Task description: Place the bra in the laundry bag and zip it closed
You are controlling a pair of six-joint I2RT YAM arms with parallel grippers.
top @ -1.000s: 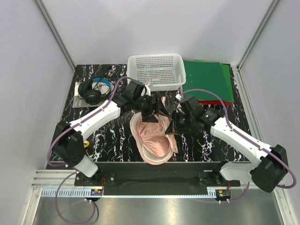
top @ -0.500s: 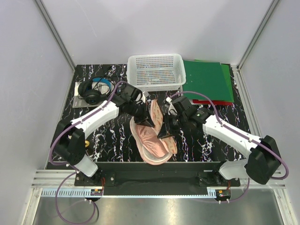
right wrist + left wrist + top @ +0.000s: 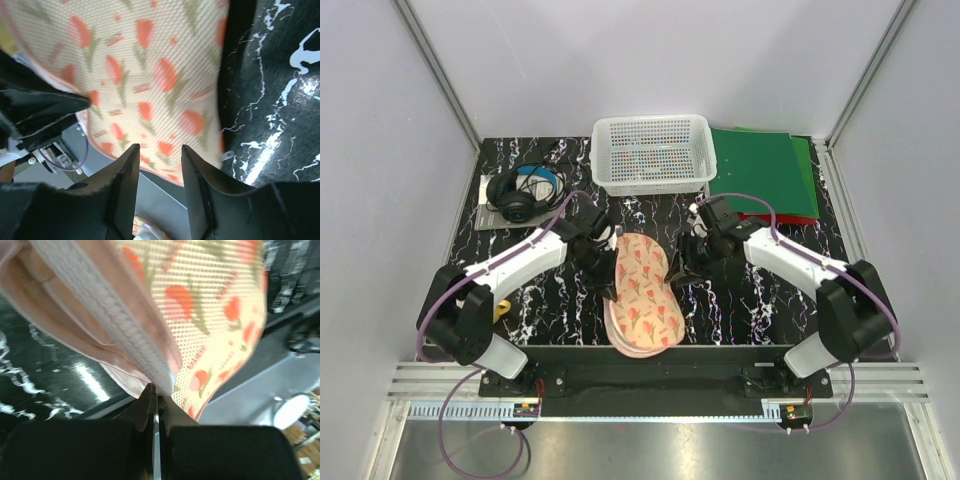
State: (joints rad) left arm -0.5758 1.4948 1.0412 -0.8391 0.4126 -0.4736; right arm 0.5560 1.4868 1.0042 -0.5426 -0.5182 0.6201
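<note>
Bag (image 3: 642, 292) lies flat at table (image 3: 770, 290) centre, between the two arms, with its printed face up and the lid down over the whole bag. Its long axis runs near to far: one rounded end points to the basket (image 3: 652, 150), the other to the table's near edge.

Left gripper (image 3: 609, 284) is at the bag's left edge, at the waist. In the wrist view its jaws are pressed together at the end of a white ribbed strip (image 3: 107, 320). Cannot tell if any fabric is nipped. Salmon fabric (image 3: 65, 325) bulges under that strip; bra or lining, cannot tell.

Right gripper (image 3: 682, 262) is beside the far right edge of the bag. Its fingers (image 3: 125, 185) stand apart with nothing between them, and the printed face lies just beyond the tips.
</note>
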